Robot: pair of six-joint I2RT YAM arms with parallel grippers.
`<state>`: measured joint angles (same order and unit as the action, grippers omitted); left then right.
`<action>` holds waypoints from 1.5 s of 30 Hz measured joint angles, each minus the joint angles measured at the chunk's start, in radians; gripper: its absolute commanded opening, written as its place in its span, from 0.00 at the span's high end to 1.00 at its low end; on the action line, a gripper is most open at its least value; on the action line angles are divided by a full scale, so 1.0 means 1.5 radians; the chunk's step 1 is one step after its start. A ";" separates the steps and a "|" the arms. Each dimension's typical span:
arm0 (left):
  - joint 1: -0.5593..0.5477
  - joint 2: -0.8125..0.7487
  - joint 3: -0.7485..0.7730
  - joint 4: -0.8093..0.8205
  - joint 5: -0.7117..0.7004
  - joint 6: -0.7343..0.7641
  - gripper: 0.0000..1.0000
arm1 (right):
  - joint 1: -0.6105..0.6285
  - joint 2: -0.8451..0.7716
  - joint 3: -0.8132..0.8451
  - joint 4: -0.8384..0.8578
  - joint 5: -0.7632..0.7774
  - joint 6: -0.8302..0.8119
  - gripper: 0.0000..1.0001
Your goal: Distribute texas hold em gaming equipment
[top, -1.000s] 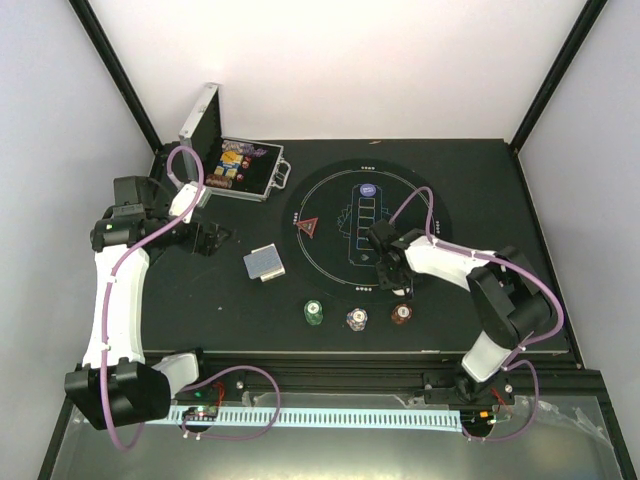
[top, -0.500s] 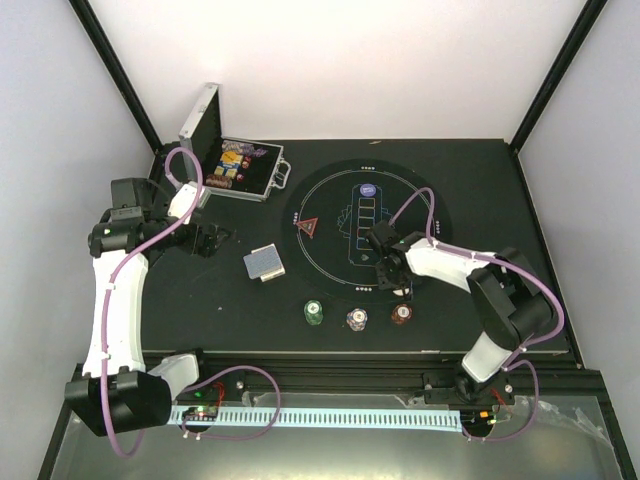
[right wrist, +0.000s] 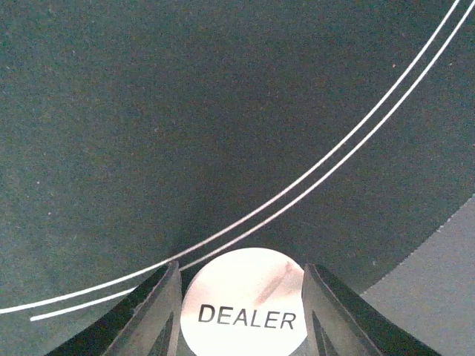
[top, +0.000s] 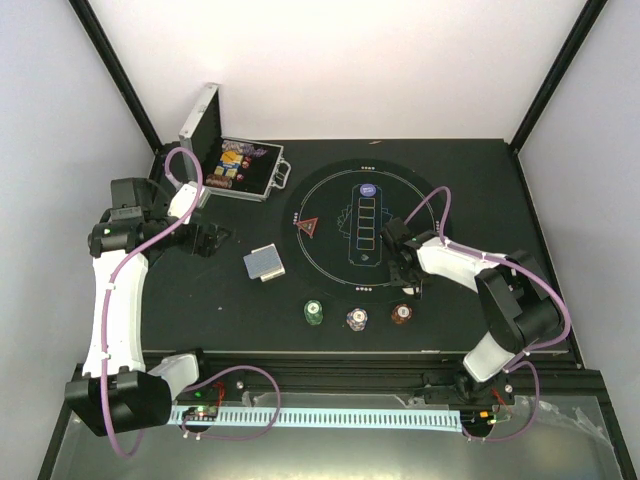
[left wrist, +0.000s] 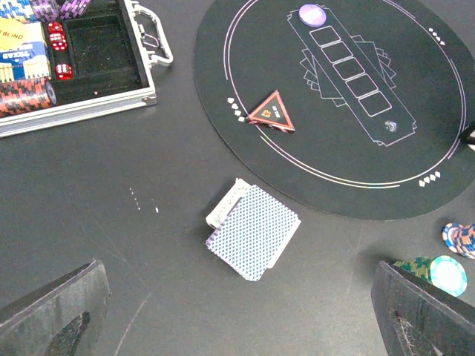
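A black table [top: 480, 190] carries a round black felt mat [top: 325, 255] printed with white lines. At the far left a silver hinged metal case [top: 203, 120] stands open. The left hand [top: 205, 240] hangs beside it, jaws spread wide and holding nothing. A stack of blue-grey-backed playing cards [top: 264, 263] lies just off the mat's left edge. Along the mat's near edge sit green chips [top: 314, 313], blue-white chips [top: 357, 319] and dark red chips [top: 401, 314]. On the mat are a red triangular marker [top: 307, 227] and a purple round button [top: 368, 188]. The right hand [top: 402, 268], low over the mat's near right rim, pinches a white round button [right wrist: 243, 304] marked DEALER by its edge. So thin a disc could squirt out or flip if squeezed unevenly. Fingers this low might also drag the felt or nudge the dark red chips nearby.
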<state>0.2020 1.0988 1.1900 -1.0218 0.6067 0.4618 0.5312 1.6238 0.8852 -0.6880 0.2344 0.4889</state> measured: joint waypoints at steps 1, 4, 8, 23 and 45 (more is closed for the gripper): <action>0.000 0.000 0.000 0.000 0.000 0.000 0.01 | 0.000 0.000 0.001 -0.002 0.000 -0.001 0.52; 0.000 0.000 0.001 0.000 0.000 0.000 0.01 | 0.008 -0.001 0.014 -0.023 0.008 -0.001 0.46; 0.000 0.000 0.001 0.000 0.000 0.000 0.01 | 0.054 -0.018 0.074 -0.065 0.019 0.002 0.37; 0.001 0.000 0.004 0.002 -0.019 -0.009 0.01 | 0.383 0.034 0.322 -0.115 -0.053 0.045 0.13; 0.010 0.006 0.013 0.002 -0.045 -0.011 0.01 | 0.421 0.182 0.358 -0.135 -0.067 0.046 0.42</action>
<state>0.2176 1.1072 1.2095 -1.0191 0.5388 0.4450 1.1629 1.8973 1.4227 -0.8906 0.1333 0.5575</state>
